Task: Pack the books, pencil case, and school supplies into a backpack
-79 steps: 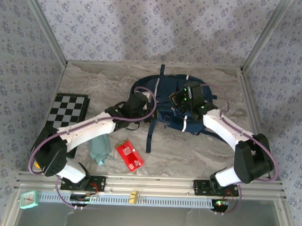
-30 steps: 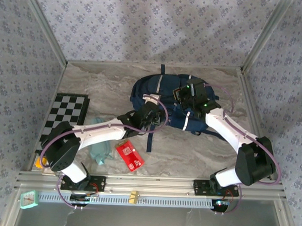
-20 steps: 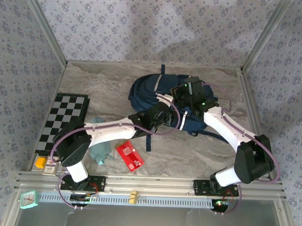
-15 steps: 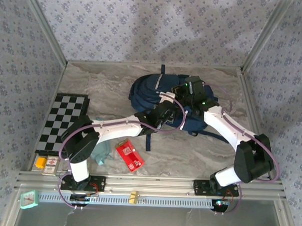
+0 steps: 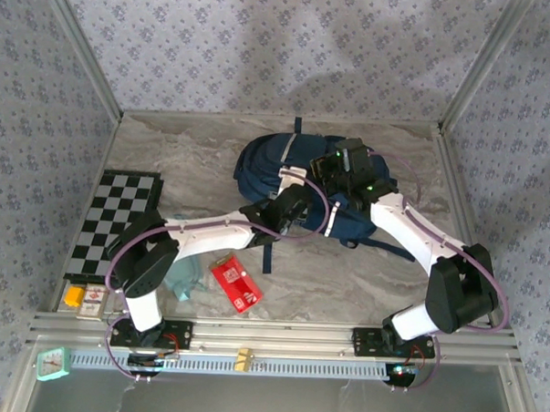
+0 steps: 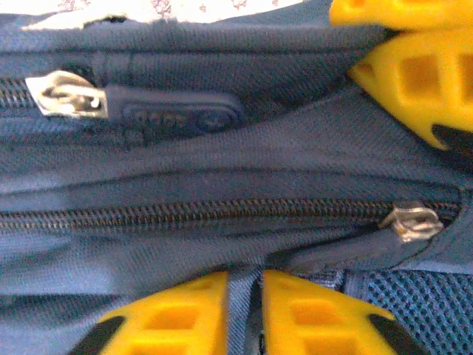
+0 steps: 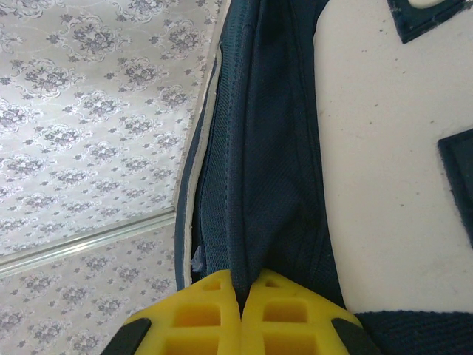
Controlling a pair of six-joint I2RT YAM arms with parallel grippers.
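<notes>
The navy backpack (image 5: 263,164) lies at the back middle of the table. My left gripper (image 5: 293,199) reaches across to its near side and, in the left wrist view, my left gripper (image 6: 245,281) is closing on a narrow strip of the backpack (image 6: 222,155) below two zip pulls (image 6: 66,100). My right gripper (image 5: 336,172) is on the bag's top; in the right wrist view my right gripper (image 7: 240,285) is shut on a fold of the backpack (image 7: 273,148). The pale teal pencil case (image 5: 182,275) and the red school supplies packet (image 5: 235,283) lie near the front left. The books are out of view.
A black-and-white chequered board (image 5: 119,222) lies at the left edge, with a small orange item (image 5: 73,296) near its front corner. Patterned walls close the table on three sides. Bare marble surface lies in front of the backpack on the right.
My left arm has moved a little to the right along the backpack, and its jaws are closing on the strip. My right gripper has kept its hold.
</notes>
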